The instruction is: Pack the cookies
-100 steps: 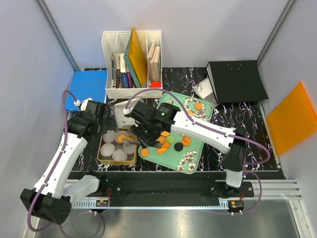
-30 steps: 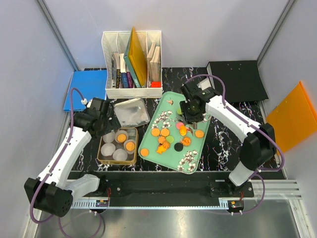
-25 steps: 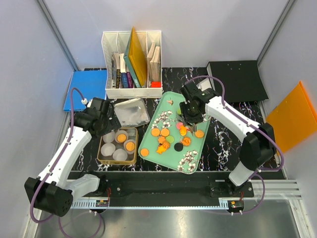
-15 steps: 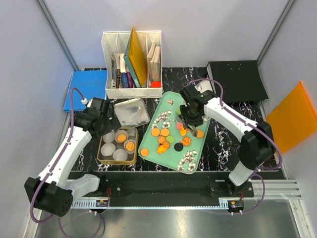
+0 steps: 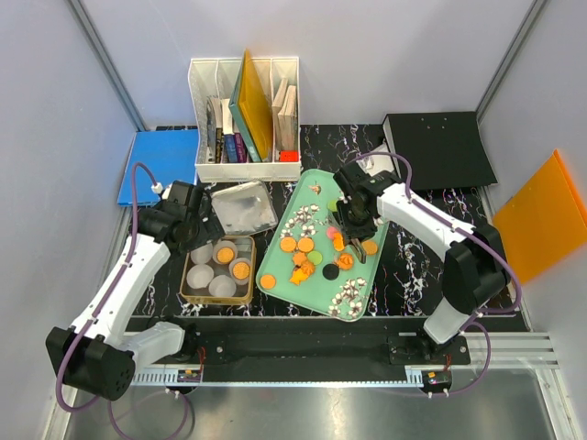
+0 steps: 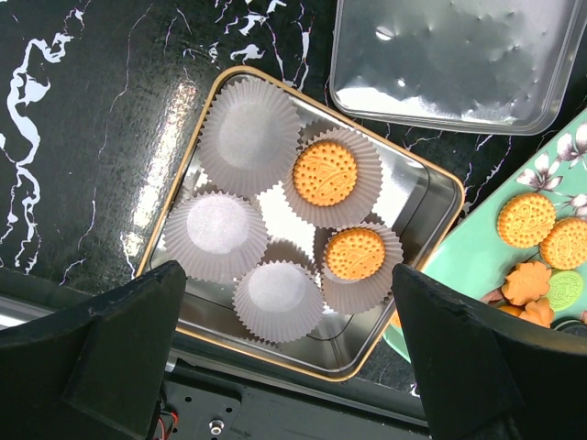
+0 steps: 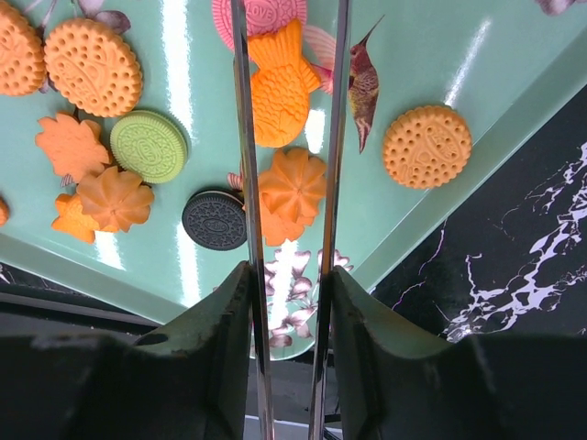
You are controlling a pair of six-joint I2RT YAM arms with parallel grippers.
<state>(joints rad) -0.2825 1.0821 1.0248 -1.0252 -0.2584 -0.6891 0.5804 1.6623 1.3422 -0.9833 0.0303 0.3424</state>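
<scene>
Fish-shaped cookie (image 7: 280,87) lies lengthwise between the arms of the tongs in the right gripper (mint tray (image 7: 413,55) beneath).

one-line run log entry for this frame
right gripper: holding tongs, their arms straddling fish-shaped cookie on tray | left gripper: open, above tin | tin: two orange cookies in paper cups | phase: pre-grasp

Small flat round cookies (image 7: 426,146): orange, pink, green, black. Glossy plastic tray (image 7: 440,55): mint-green, blossom and hummingbird prints. Stone counter (image 6: 83,119): black, white-veined.
</scene>
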